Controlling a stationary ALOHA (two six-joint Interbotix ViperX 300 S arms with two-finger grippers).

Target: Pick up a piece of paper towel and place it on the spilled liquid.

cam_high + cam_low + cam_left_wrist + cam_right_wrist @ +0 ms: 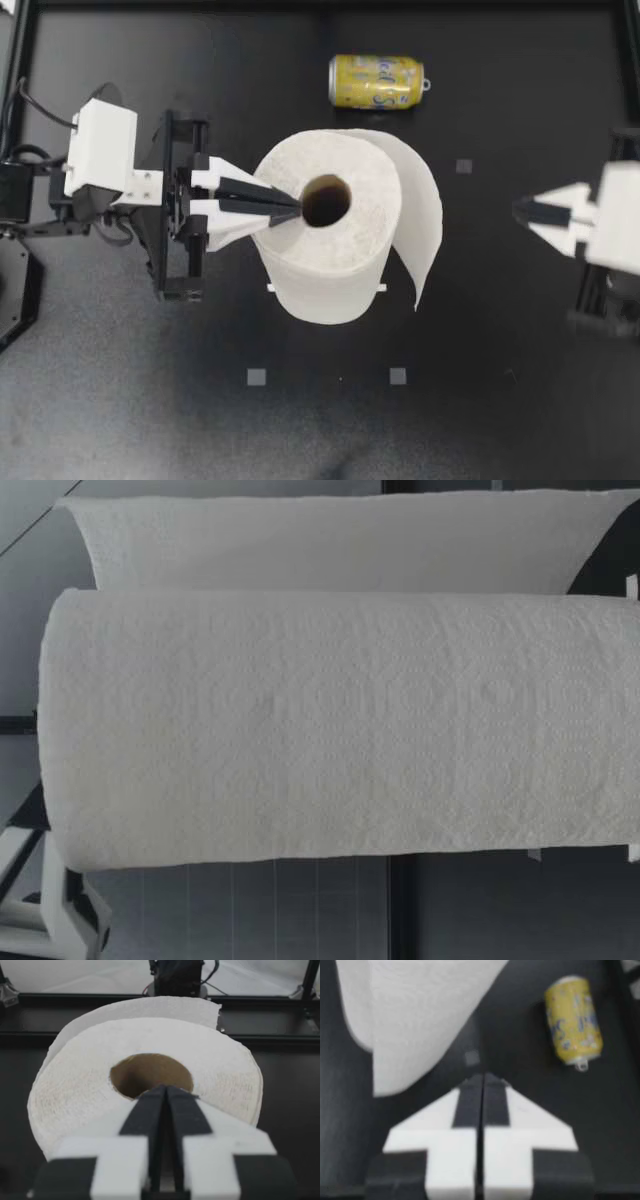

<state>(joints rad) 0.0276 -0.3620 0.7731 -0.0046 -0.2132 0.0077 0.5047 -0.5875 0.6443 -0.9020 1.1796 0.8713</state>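
Top view has our left gripper (296, 208) coming in from the left edge of the desk (500, 420) toward its middle. Its jaws are pressed together and hold nothing. Their tips lie over the top face of the paper towel roll (345, 250), right at the rim of its brown cardboard core (326, 200). From the left wrist camera the closed jaws point straight across that top face at the core's hole; we cannot tell whether they touch the paper.

The roll stands on end at the middle of the desk, with its long axis vertical and the core opening facing up. Its embossed side fills the low view.

Beyond the roll, near the desk's far edge, a yellow can (376, 81) lies on its side. The can's long axis runs left to right, with the tab end toward the right edge.

A loose sheet (420, 225) comes off the roll's far side, curves around its right side and hangs downward. Its free edge ends toward the desk's near edge.

Near the right edge, well apart from the sheet, our right gripper (518, 210) points left at the roll. Its jaws are closed tight on nothing. The right wrist camera shows the hanging sheet and the can ahead of them.
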